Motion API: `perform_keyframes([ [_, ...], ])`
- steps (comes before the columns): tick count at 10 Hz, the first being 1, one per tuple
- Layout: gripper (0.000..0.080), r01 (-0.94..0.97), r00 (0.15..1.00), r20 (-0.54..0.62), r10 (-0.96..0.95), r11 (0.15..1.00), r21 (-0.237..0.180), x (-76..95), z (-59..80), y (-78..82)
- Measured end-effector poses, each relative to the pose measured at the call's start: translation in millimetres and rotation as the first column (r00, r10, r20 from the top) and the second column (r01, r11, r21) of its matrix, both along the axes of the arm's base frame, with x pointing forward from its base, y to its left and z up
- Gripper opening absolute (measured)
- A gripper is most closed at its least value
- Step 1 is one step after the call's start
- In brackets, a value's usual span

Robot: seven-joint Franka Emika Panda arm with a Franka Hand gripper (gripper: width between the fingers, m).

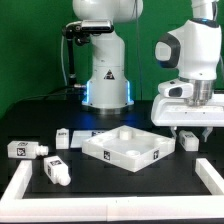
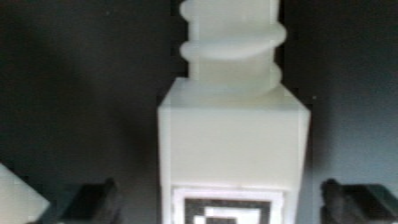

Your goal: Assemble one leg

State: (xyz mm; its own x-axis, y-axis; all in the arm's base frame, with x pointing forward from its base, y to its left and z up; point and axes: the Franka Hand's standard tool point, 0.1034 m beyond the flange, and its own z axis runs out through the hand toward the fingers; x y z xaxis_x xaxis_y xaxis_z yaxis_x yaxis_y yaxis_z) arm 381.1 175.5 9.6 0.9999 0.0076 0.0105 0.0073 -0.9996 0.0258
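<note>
In the wrist view a leg (image 2: 231, 130), a white block with a threaded peg at one end and a black-and-white tag at the other, lies between my gripper's (image 2: 222, 205) dark fingers (image 2: 80, 200). There is a gap on each side, so the gripper is open and not touching it. In the exterior view the gripper (image 1: 187, 132) hangs low over this leg (image 1: 190, 142), just to the exterior view's right of the tabletop (image 1: 127, 150). Three more legs lie to the exterior view's left (image 1: 22, 149), (image 1: 55, 170), (image 1: 68, 137).
The tabletop is a large flat white square with raised edges and corner holes, resting mid-table. White rails (image 1: 20, 185) border the work area at the front corners. The arm's base (image 1: 107, 85) stands behind the tabletop.
</note>
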Motion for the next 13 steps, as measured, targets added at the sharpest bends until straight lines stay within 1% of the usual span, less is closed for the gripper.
perform_keyframes([
  [1,0.0626,0.001,1.0,-0.006,-0.001,1.0,-0.001,-0.4,2.2,0.1],
  [2,0.0642,0.009,0.999,-0.035,-0.009,1.0,-0.004,-1.6,17.0,-0.7],
  [3,0.0642,-0.015,0.999,-0.038,0.015,1.0,0.008,1.3,38.6,-8.4],
  [5,0.0649,-0.058,0.997,-0.057,0.06,0.998,0.037,6.9,77.1,-43.1],
  [6,0.0649,-0.082,0.994,-0.063,0.085,0.995,0.051,15.5,94.3,-61.8],
  [7,0.0649,-0.076,0.996,-0.042,0.079,0.995,0.06,25.8,105.6,-74.2],
  [11,0.0649,-0.072,0.997,-0.038,0.074,0.996,0.058,26.3,103.0,-75.8],
  [12,0.0649,-0.133,0.99,-0.039,0.135,0.989,0.058,24.9,102.2,-81.2],
  [13,0.0649,-0.204,0.978,-0.041,0.206,0.977,0.057,22.1,101.9,-98.2],
])
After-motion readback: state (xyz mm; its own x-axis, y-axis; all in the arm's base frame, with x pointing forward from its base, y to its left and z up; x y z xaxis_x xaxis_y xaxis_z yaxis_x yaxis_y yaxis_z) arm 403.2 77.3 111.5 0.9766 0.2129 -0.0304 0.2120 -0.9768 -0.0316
